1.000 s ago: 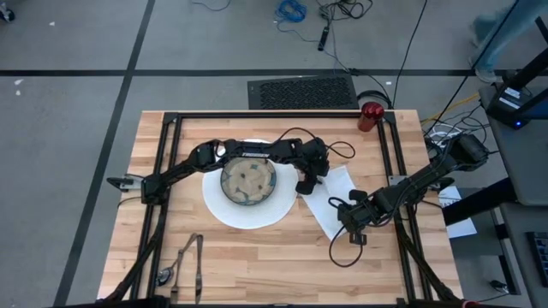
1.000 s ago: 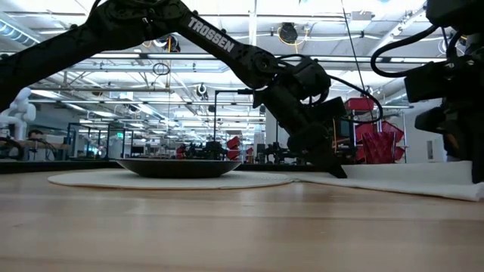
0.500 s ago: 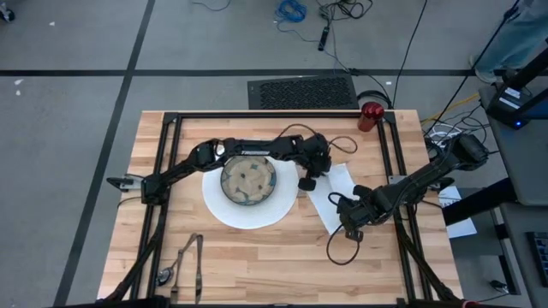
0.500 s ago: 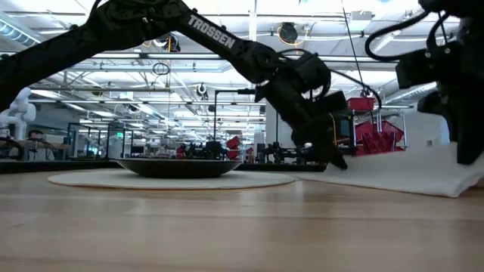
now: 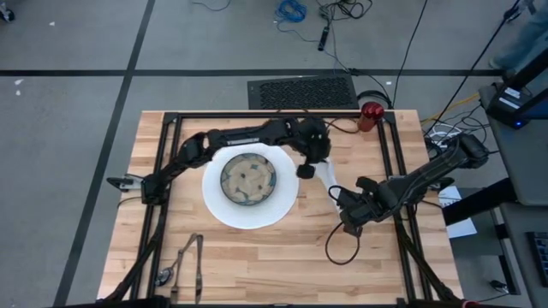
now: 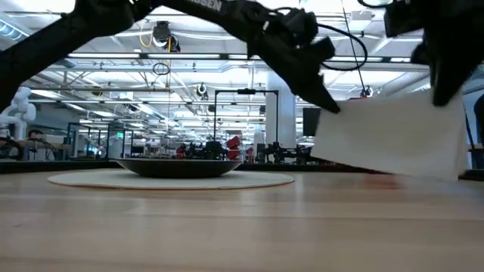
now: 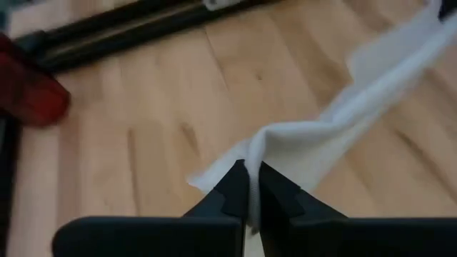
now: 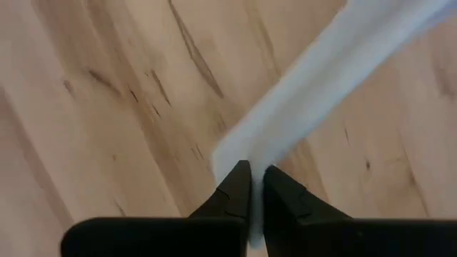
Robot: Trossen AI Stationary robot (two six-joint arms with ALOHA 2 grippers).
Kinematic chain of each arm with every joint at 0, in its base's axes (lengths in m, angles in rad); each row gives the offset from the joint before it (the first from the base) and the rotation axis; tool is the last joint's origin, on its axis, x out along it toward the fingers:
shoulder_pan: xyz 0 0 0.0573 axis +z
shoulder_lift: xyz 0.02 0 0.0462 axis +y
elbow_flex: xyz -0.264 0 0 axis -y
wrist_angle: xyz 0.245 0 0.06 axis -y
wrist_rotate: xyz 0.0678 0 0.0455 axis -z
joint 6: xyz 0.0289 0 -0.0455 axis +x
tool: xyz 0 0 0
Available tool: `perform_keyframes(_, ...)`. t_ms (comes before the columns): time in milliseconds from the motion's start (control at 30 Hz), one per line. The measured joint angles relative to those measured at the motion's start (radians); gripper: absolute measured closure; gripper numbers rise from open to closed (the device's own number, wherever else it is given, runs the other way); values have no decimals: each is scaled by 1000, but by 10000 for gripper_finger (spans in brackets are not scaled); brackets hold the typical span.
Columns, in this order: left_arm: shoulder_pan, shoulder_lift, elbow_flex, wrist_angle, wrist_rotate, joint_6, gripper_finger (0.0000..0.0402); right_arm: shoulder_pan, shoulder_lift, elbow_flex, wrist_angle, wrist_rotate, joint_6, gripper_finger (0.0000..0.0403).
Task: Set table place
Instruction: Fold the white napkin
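From above, you have the left gripper (image 5: 305,171) and right gripper (image 5: 343,224) each clamped on a corner of the white cloth napkin (image 5: 330,181), stretched between the two sets of jaws beside the big round white placemat (image 5: 218,205). Low view: the cloth hangs clear of the pale wooden table (image 6: 242,227), evidently for repositioning. Both wrist views show fabric pinched between closed jaws.

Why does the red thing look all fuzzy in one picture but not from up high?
In the left wrist view the small red cup sits far off and out of focus, while the left gripper pinching the white cloth napkin is sharper; in the high view the cup at the pale wooden table's edge looks crisp; in the low view bright ceiling lights glare behind the napkin.
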Motion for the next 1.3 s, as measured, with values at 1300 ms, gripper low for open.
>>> perform_keyframes(1300,-54,-38,-321,224,-111,-156,401,100,2,-102,-58,105,138,403)
